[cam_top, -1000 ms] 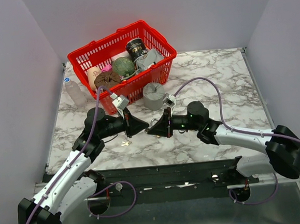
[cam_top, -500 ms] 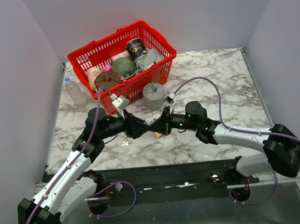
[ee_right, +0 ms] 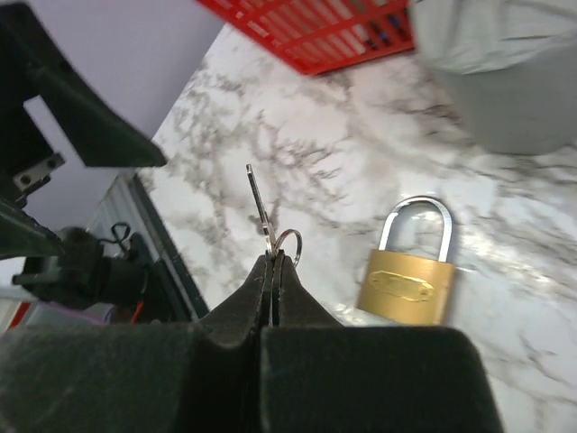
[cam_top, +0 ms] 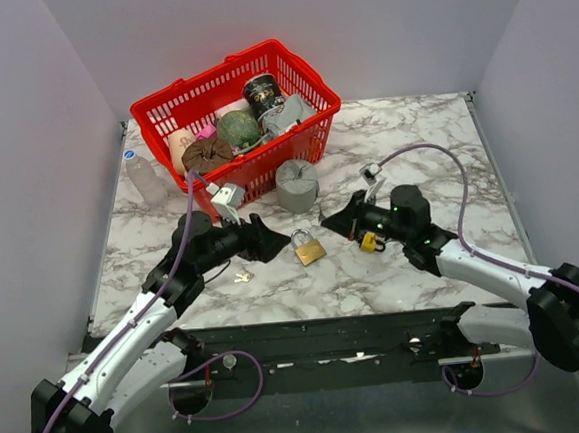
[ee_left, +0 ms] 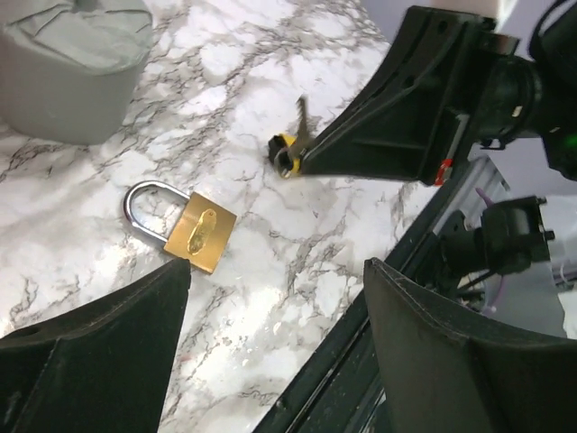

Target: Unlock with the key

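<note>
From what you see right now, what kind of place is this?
Probably a robot test cell, not a home: plain walls box in a marble-patterned table, with a red basket of mixed props and a padlock laid out.

Left arm [cam_top: 138, 329] and right arm [cam_top: 484, 266] wear white shells, black joints and purple cables [cam_top: 424, 146]; left hand [ee_left: 278, 266] and right hand [ee_right: 272, 262] are black.

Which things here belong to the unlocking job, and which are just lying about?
Job: brass padlock, key, right fingers pinching it.
Lying about: red basket and its contents, grey roll, clear bottle.
</note>
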Action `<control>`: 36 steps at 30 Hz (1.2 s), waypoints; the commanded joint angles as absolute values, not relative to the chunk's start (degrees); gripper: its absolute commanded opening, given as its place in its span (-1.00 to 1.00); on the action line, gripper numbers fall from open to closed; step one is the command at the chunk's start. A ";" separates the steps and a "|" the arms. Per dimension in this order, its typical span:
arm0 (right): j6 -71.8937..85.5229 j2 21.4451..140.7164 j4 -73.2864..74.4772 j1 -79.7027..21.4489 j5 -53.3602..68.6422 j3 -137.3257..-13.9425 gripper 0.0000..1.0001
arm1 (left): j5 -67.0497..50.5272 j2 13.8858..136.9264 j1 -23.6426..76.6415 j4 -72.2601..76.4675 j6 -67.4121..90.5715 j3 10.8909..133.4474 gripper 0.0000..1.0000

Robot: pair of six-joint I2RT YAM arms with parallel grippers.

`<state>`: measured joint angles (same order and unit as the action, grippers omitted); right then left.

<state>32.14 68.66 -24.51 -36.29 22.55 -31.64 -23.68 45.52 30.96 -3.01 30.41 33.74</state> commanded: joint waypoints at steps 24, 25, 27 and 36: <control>21.01 41.93 -7.82 -26.54 12.30 -24.43 -0.99 | 6.77 85.94 48.08 -10.11 60.56 47.10 0.64; 21.01 41.66 -7.82 -26.54 12.39 -24.26 -0.99 | 6.51 88.13 48.25 -9.93 60.30 47.54 0.64; 21.09 41.13 -7.74 -26.46 12.31 -24.08 -0.99 | 6.41 90.25 48.60 -10.28 59.33 49.38 0.64; 21.18 41.13 -7.91 -26.37 12.39 -23.55 -0.99 | 9.31 98.78 49.31 -12.74 53.01 57.73 0.65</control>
